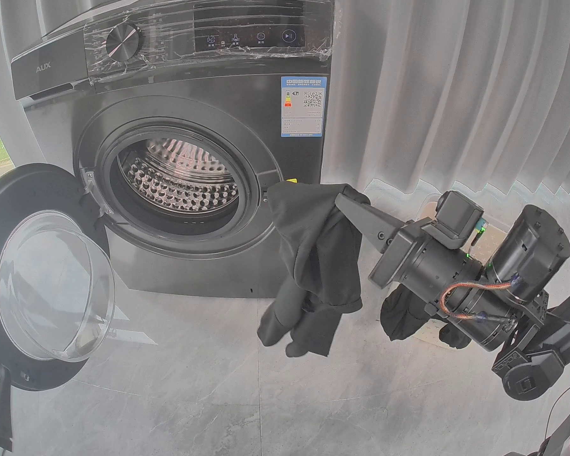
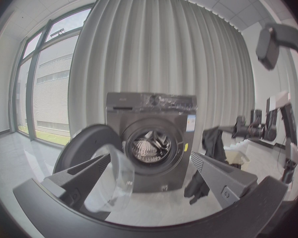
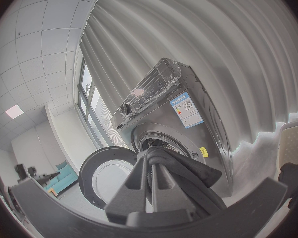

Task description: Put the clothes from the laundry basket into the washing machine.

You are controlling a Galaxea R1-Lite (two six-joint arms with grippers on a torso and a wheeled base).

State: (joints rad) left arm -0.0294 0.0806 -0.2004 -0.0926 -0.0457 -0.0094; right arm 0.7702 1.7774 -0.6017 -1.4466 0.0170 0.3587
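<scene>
Right gripper [image 1: 347, 202] is clamped on the top edge of a dark garment [image 1: 316, 254], so the cloth hangs clear of the floor, just right of the washer [image 1: 221, 273], whose door [image 1: 44, 273] is swung left to free the drum. Behind the arm sits the basket [image 3: 293, 142]. Left gripper [image 2: 149, 156] is wide open, empty.

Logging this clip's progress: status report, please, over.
Right gripper shut on dark garment, hanging beside the drum opening, not yet in. Left gripper open, empty. Door swung wide; nothing blocks the drum opening.
</scene>
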